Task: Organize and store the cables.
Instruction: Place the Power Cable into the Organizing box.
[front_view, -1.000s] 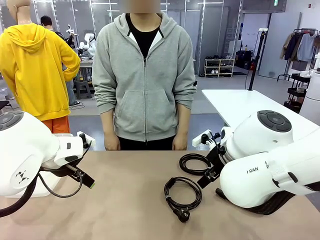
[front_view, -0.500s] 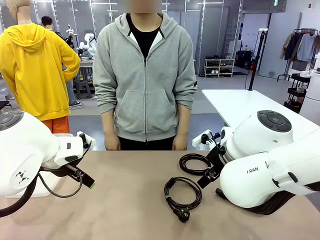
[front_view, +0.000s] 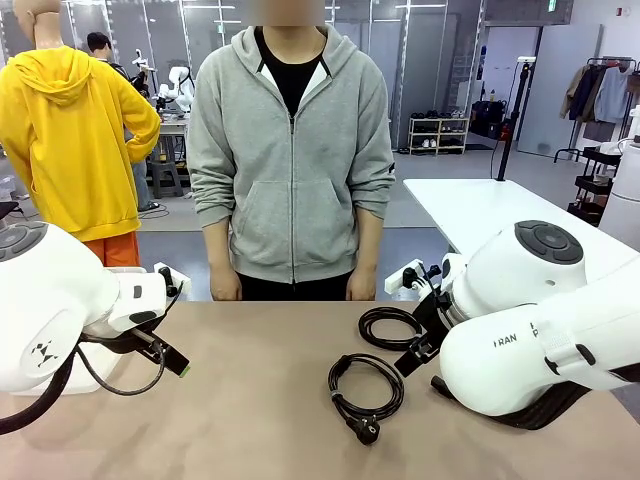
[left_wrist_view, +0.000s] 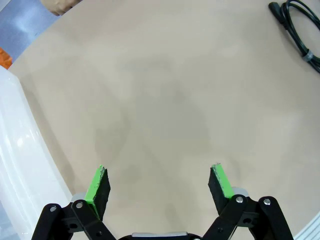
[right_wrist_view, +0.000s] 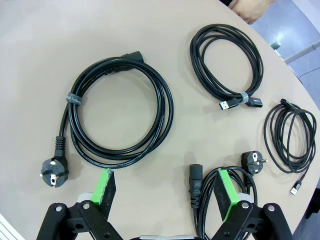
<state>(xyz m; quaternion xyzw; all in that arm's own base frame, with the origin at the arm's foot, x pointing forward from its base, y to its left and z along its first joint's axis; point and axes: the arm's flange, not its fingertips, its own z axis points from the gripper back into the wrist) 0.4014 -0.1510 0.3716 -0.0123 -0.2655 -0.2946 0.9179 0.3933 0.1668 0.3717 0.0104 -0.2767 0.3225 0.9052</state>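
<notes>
Right gripper (right_wrist_view: 164, 176) and left gripper (left_wrist_view: 160, 172) hover with jaws spread, empty; a sound grip would pinch the big coiled cable (right_wrist_view: 71, 98) at 10 o'clock across its banded strands

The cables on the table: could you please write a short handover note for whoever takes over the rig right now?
Left gripper: open, empty, above bare table.
Right gripper: open, empty, hovering low over the table.
On the table, all coiled: large power cable with a round plug; USB cable; thin cable near the table's edge; second power cable, partly hidden behind the right gripper's finger.
Done: nothing picked up or stored that I can see.
Left: pick up each of the four and store it.
</notes>
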